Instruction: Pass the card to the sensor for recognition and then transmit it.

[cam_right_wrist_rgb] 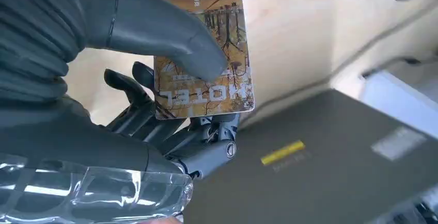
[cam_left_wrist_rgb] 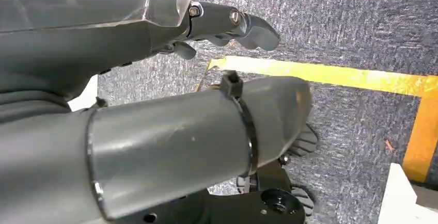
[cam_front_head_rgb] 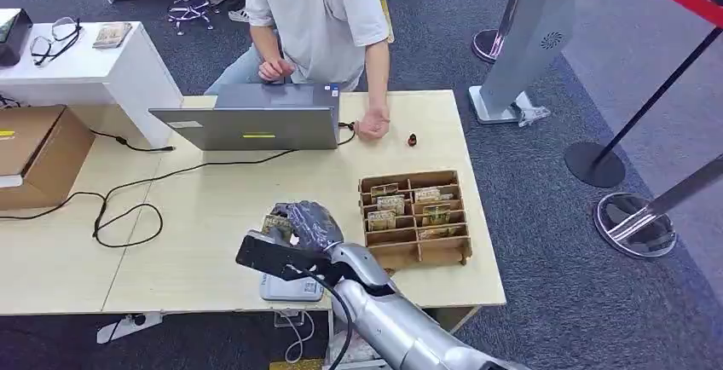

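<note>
One card (cam_right_wrist_rgb: pixel 204 48), printed with an autumn scene and the word HOTEL, is pinched in the right hand (cam_front_head_rgb: pixel 309 223), the thick grey thumb pressed on its face and the darker fingers (cam_right_wrist_rgb: pixel 135 111) behind it; in the head view the card's edge shows at the hand's left side (cam_front_head_rgb: pixel 274 224). That hand hovers over the pale wooden counter (cam_front_head_rgb: pixel 213 208), and directly beneath its wrist, at the counter's near edge, lies a flat grey sensor (cam_front_head_rgb: pixel 286 287). Just to the right of the hand stands a brown slotted card box (cam_front_head_rgb: pixel 415 216) holding several more cards upright in its compartments. Beyond the hand, well apart from it, a grey laptop (cam_front_head_rgb: pixel 251 123) stands open with its lid's back toward the robot, and a person in a pale shirt (cam_front_head_rgb: pixel 320 12) sits behind it with one hand resting on the counter by the laptop's right corner. A black cable (cam_front_head_rgb: pixel 128 208) loops across the counter to the hand's left, leading toward a cardboard box (cam_front_head_rgb: pixel 34 153) farther left. The left hand (cam_left_wrist_rgb: pixel 227 22) hangs over grey carpet (cam_left_wrist_rgb: pixel 361 28) marked with yellow tape (cam_left_wrist_rgb: pixel 335 77), its fingers apart and holding nothing
</note>
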You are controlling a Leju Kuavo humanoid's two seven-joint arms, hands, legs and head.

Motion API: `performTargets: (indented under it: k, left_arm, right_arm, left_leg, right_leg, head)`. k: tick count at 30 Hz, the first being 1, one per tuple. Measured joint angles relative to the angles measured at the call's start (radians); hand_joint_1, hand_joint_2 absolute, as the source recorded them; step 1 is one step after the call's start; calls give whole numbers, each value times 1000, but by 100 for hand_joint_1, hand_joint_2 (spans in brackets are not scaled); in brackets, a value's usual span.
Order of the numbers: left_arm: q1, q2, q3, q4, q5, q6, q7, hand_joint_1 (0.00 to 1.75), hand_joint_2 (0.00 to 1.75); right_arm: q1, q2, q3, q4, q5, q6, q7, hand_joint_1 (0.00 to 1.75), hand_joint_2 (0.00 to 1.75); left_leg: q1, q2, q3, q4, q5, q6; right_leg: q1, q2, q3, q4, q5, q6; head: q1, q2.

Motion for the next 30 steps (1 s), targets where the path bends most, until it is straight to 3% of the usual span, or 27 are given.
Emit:
performTargets:
  k: [6,14,19,30]
  left_arm:
    - [1,1,2,0,2,7,-9,0,0]
    - [2,1,5,0,1,9,-13,0,0]
    - [1,1,5,0,-11,10,-13,0,0]
    - [0,-1,5,0,-44,10,-10,0,0]
  right_arm:
    - [22,-39,-21,-149,-33,-34,-23,175,175]
    - [23,-80,-46,-282,111,-257,-28,175,175]
    - [-29,-86,-61,-274,302,-381,13,175,175]
    - [-181,-63,-189,-113,622,-388,117,175,175]
  left_leg:
    - [0,0,0,0,0,0]
    - [0,0,0,0,0,0]
    - [0,1,0,0,0,0]
    - [0,0,0,0,0,0]
  right_leg:
    - [0,0,0,0,0,0]
    - [0,0,0,0,0,0]
    - [0,1,0,0,0,0]
    - [0,0,0,0,0,0]
  head:
    - [0,0]
    - [0,0]
    - [0,0]
    - [0,0]
